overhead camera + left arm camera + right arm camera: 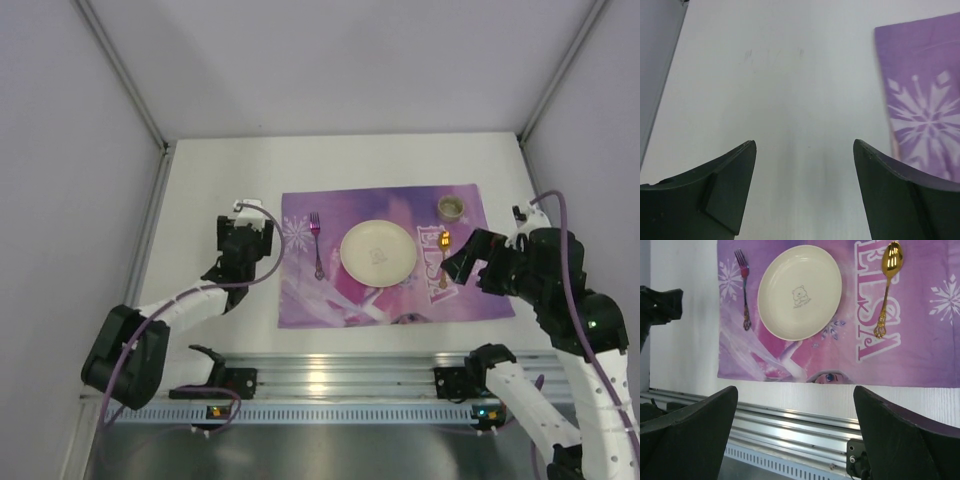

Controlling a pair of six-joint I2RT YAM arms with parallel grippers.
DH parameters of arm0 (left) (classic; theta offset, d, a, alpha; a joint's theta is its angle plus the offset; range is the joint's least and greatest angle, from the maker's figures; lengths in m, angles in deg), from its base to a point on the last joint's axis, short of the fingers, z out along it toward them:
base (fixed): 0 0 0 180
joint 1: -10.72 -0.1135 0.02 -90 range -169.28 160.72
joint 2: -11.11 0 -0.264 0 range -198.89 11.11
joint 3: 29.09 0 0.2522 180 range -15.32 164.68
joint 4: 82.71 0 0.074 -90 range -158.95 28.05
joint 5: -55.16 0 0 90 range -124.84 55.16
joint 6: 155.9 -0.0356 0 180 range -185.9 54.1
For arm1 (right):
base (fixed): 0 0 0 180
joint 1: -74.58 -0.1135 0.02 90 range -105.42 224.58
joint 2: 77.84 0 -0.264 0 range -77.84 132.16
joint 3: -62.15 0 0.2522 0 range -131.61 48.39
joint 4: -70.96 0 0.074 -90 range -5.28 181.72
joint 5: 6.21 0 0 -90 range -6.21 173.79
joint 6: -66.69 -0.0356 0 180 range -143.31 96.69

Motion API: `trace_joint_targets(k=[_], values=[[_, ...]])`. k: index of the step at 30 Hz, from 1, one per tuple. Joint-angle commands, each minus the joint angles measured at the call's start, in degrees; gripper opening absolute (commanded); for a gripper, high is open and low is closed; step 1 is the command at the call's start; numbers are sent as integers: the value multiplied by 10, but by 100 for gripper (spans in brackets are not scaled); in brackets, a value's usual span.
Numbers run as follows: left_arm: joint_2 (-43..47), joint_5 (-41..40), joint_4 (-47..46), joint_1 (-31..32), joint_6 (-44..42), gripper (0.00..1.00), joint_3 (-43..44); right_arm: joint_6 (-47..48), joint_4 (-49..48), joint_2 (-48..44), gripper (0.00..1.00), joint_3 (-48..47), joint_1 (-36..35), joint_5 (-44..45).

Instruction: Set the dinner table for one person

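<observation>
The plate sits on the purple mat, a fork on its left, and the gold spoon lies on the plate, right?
Not quite. The spoon lies on the mat, right of the plate, not on it; the right wrist view shows this. The rest holds.

The top view looks steeply down from the near side over the whole dinner table (210,175). The left wrist view sits close above it. The right wrist view, seemingly higher, faces the placemat (920,355) (shared by all three).
</observation>
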Motion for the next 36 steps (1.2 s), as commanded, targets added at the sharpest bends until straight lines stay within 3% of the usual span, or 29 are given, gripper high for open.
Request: trace_joint_targets(k=[1, 5, 8, 9, 12, 15, 19, 21, 22, 23, 25, 26, 30, 35, 36], values=[[-47, -4, -208, -31, -60, 85, -4, 2, -51, -20, 100, 15, -4, -29], [-94, 103, -293, -105, -12, 86, -38, 9, -86, -65, 100, 33, -4, -39], [-130, 131, -179, -154, 38, 82, 30, 6, -103, -91, 100, 46, -5, -32], [-137, 188, -158, -161, 38, 81, 39, 5, -105, -95, 100, 47, -4, -33], [-119, 234, -119, -170, 24, 81, 42, 5, -106, -89, 100, 47, -4, -31], [-81, 239, -165, -180, 30, 86, -6, 2, -113, -81, 100, 49, -4, -23], [-61, 252, -148, -191, 48, 85, -42, 1, -125, -65, 100, 37, -5, -25], [-58, 252, -216, -193, 59, 87, -88, 10, -125, -59, 100, 32, -5, -27], [-60, 256, -321, -195, 59, 89, -138, 11, -125, -57, 100, 32, -4, -27], [-72, 244, -345, -197, 61, 91, -144, 14, -125, -57, 100, 32, -5, -29], [-78, 228, -254, -198, 61, 82, -98, 20, -124, -54, 100, 30, -4, -37], [-80, 262, -257, -197, 41, 81, -94, 21, -124, -53, 100, 29, -5, -45], [-84, 244, -294, -208, -19, 87, -109, 26, -124, -43, 100, 25, -4, -56], [-103, 327, -302, -237, 12, 87, -101, 25, -134, -55, 100, 28, -4, -55], [-120, 339, -359, -237, 16, 88, -108, 23, -135, -64, 100, 32, -5, -54]])
